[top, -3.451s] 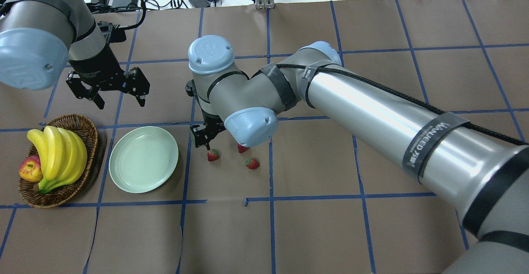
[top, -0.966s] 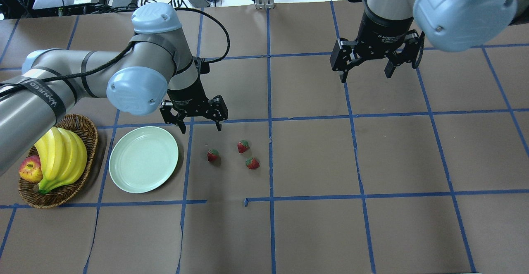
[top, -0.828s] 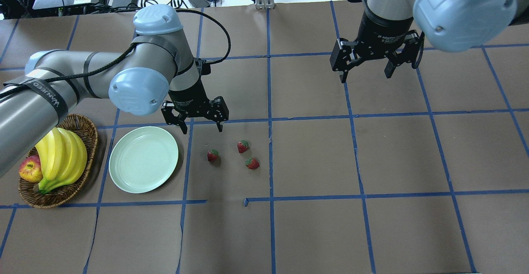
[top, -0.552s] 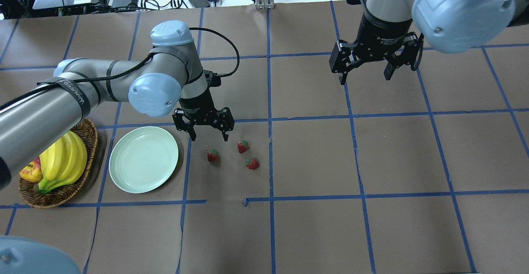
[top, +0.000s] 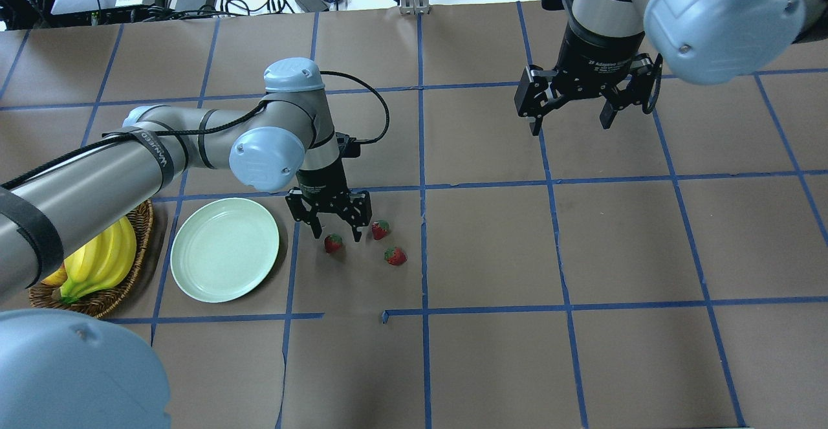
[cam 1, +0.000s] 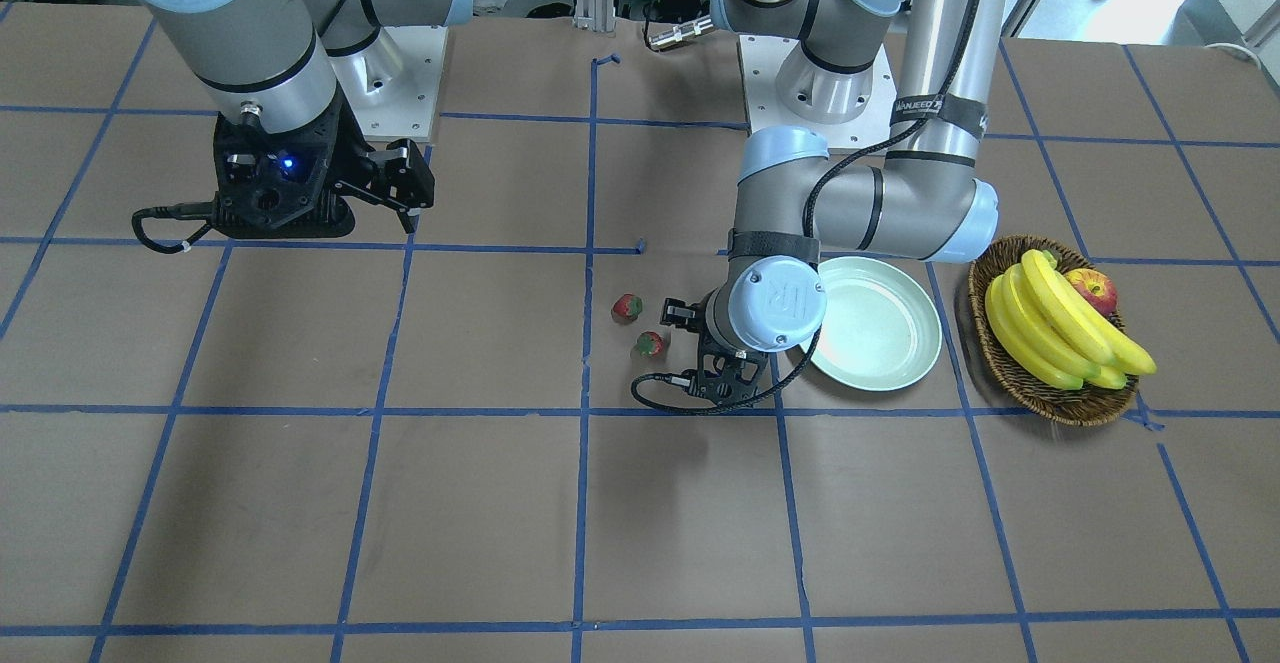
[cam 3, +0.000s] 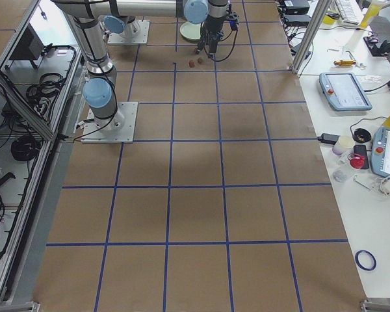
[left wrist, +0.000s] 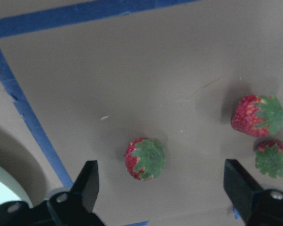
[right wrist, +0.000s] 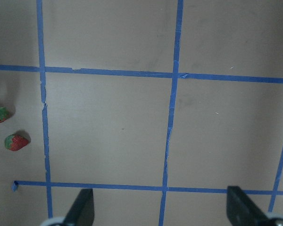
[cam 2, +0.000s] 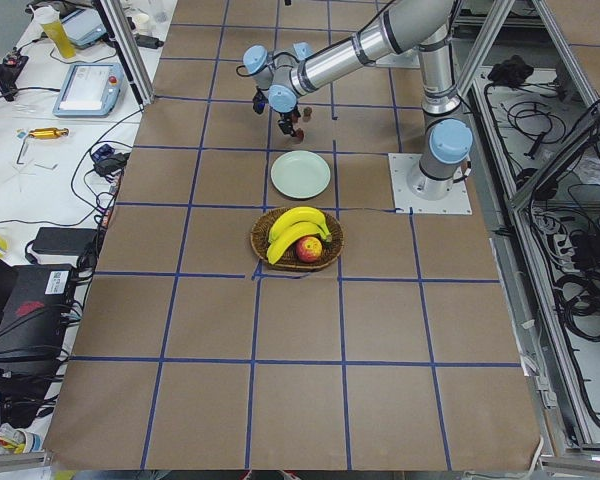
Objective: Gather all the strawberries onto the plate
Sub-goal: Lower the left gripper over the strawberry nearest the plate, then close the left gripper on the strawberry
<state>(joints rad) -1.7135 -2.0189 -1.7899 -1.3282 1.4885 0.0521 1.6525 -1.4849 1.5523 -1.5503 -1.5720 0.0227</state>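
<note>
Three strawberries lie on the brown table right of the plate (top: pixel 224 249): the left strawberry (top: pixel 333 242), the far strawberry (top: pixel 380 229) and the right strawberry (top: pixel 395 256). My left gripper (top: pixel 337 233) is open and low over the left strawberry, one finger on each side of it. In the left wrist view this strawberry (left wrist: pixel 145 158) lies between the open fingers (left wrist: pixel 87 186), with the other two at the right edge (left wrist: pixel 258 116). My right gripper (top: pixel 572 125) is open and empty, high over the far right of the table. The pale green plate is empty.
A wicker basket (top: pixel 139 222) with bananas (top: pixel 107 257) stands left of the plate; its apple (cam 1: pixel 1092 288) shows in the front view. My left forearm (top: pixel 97 176) passes over the basket. Blue tape lines cross the table.
My right arm pulled back from the strawberries to the far right. My left arm moved right and down, bringing its open gripper from beside the plate's far edge to over the left strawberry.
</note>
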